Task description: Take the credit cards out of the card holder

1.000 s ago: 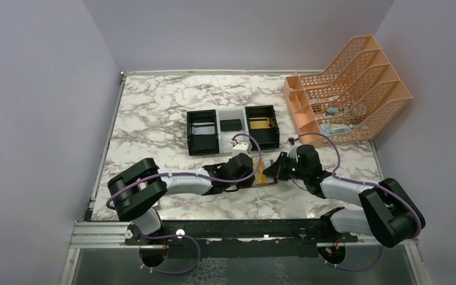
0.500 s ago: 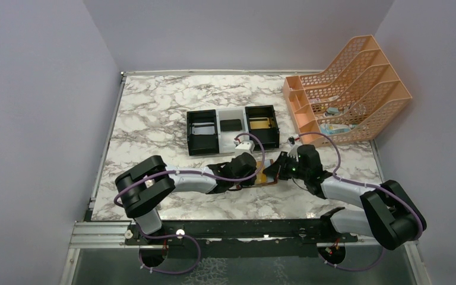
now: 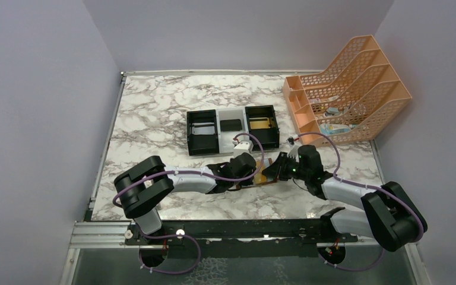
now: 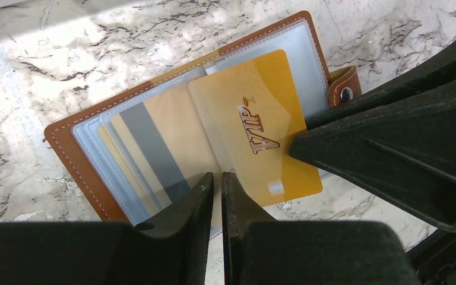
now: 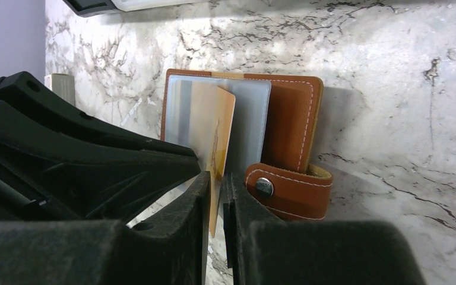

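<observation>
R gripper (image 5: 215,178) slightly open around gold VIP card (image 4: 255,113), which sits partly out past the sleeve edge. L gripper (image 4: 217,179) closing on a clear sleeve of card holder (image 4: 65,145). Holder lies open on marble table (image 3: 154,113), centre of top view, just below tray (image 3: 190,133).
</observation>
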Robot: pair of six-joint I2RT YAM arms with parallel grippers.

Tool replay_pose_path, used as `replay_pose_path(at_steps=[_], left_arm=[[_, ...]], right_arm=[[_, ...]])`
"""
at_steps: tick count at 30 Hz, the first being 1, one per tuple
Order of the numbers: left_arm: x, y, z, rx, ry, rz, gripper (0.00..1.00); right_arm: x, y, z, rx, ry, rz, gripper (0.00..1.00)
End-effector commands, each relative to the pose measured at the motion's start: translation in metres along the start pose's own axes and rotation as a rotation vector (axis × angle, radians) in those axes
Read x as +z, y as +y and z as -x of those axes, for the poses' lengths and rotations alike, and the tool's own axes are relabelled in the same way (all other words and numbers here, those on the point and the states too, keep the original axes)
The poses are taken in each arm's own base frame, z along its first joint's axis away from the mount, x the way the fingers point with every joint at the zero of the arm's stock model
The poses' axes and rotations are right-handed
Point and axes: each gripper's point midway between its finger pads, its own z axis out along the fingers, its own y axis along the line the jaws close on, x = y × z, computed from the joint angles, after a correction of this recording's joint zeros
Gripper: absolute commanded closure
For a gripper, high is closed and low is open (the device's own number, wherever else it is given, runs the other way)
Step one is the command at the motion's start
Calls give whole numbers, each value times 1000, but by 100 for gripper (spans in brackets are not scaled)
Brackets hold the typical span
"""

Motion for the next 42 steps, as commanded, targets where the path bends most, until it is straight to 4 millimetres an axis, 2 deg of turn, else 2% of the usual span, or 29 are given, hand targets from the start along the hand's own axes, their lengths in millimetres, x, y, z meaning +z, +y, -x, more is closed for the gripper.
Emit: replay_pose_path(at_steps=[1,6,14,25,32,39,42], left_arm=[[1,22,-17,50,49,77,86],[1,23,-20,52,55,79,88],[1,24,-21,54,60,78,90],[1,26,-24,61,65,84,91],[1,28,-25,62,68,87,91],[0,26,-24,63,66,81,92],[1,27,-25,63,67,85,92]], right_arm=[[0,8,0,-18,1,55,84],[2,8,-2,6,4,64,80],[8,-3,-2,44,-5,22,75],[13,0,0,32,22,50,80],[13,10,1,36,35,107,78],[18,4,6,56,40,93,77],[18,4,7,67,42,103,83]])
